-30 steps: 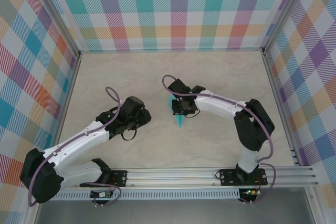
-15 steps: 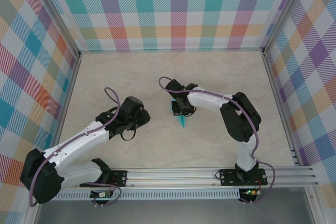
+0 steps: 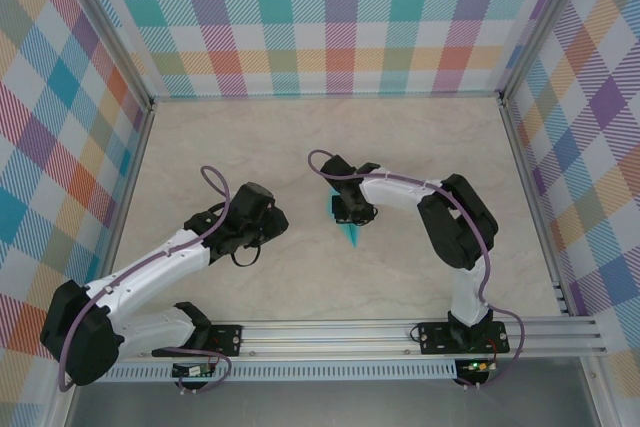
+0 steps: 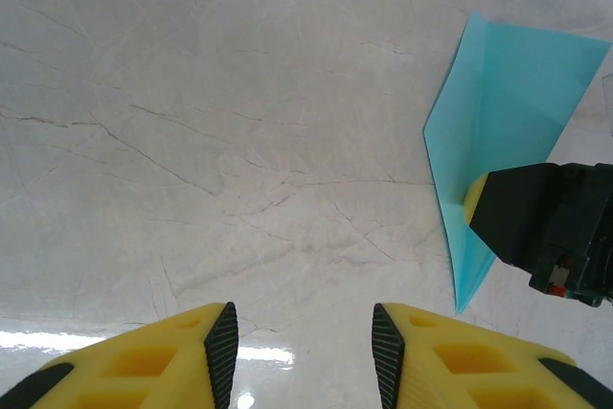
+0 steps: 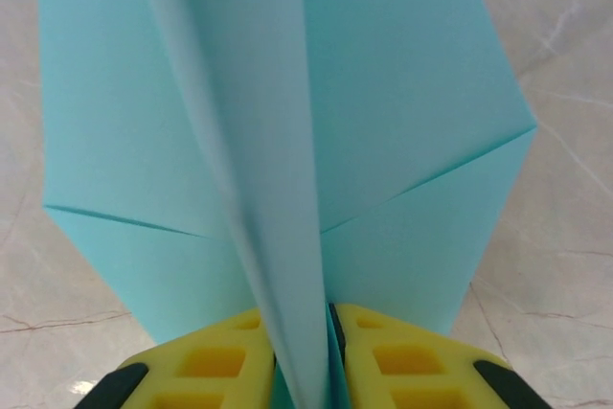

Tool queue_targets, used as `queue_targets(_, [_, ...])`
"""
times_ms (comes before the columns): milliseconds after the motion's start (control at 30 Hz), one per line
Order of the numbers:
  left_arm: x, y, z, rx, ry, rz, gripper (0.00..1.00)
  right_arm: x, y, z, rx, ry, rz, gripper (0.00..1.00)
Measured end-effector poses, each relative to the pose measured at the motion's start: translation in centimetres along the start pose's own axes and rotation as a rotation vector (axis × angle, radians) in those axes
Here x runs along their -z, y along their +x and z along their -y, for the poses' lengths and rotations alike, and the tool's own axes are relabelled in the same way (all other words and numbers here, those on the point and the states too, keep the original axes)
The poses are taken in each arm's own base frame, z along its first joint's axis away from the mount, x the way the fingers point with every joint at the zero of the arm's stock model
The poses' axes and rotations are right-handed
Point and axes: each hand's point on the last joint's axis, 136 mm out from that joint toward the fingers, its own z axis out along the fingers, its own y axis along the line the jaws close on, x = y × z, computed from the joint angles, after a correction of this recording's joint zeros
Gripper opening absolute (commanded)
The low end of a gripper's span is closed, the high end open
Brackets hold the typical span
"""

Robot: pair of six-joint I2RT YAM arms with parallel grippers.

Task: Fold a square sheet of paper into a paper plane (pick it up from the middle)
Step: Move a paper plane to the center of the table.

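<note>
Pointing its narrow nose toward the near edge of the tabletop point(image 3: 200, 147), the teal paper plane point(image 3: 349, 231) sits near the tabletop's middle. Its long axis runs far-to-near and its wide tail faces the far edge. The right gripper point(image 3: 350, 211) stands over the plane's tail half. In the right wrist view its yellow fingers point(image 5: 215, 361) are drawn narrow, pinching the raised centre fold of the plane point(image 5: 383, 93) between them. The left gripper point(image 4: 299, 352) hovers over bare tabletop to the plane's left, well apart from it, with its jaws partly spread and holding nothing.
</note>
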Motion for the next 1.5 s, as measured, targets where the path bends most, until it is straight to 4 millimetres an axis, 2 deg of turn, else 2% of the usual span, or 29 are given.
queue_targets(200, [-0.3, 0.1, -0.1, 0.0, -0.008, -0.004, 0.44, -0.2, 0.0, 0.0, -0.014, -0.002, -0.004, 0.26])
queue_targets(400, [-0.3, 0.1, -0.1, -0.001, -0.01, -0.006, 0.44, -0.5, 0.1, -0.3, -0.046, -0.025, -0.006, 0.37])
queue_targets(1000, [-0.3, 0.1, -0.2, -0.001, -0.01, -0.006, 0.46, 0.2, -0.1, -0.7, -0.037, -0.031, -0.019, 0.48])
queue_targets(1267, [-0.3, 0.1, -0.2, -0.005, -0.012, -0.006, 0.46, 1.5, -0.7, -1.0, -0.014, -0.034, -0.016, 0.54])
queue_targets(1367, [-0.3, 0.1, -0.2, -0.006, -0.012, -0.006, 0.48, 2.2, -0.6, -0.8, -0.01, -0.031, -0.014, 0.62])
queue_targets(1433, [-0.3, 0.1, -0.2, -0.011, -0.012, -0.006, 0.49, 3.2, -0.8, -0.6, -0.008, -0.031, 0.002, 0.68])
queue_targets(1500, [-0.3, 0.0, -0.2, -0.022, -0.014, -0.003, 0.5, 5.0, -1.4, -0.5, -0.007, -0.04, 0.046, 0.73])
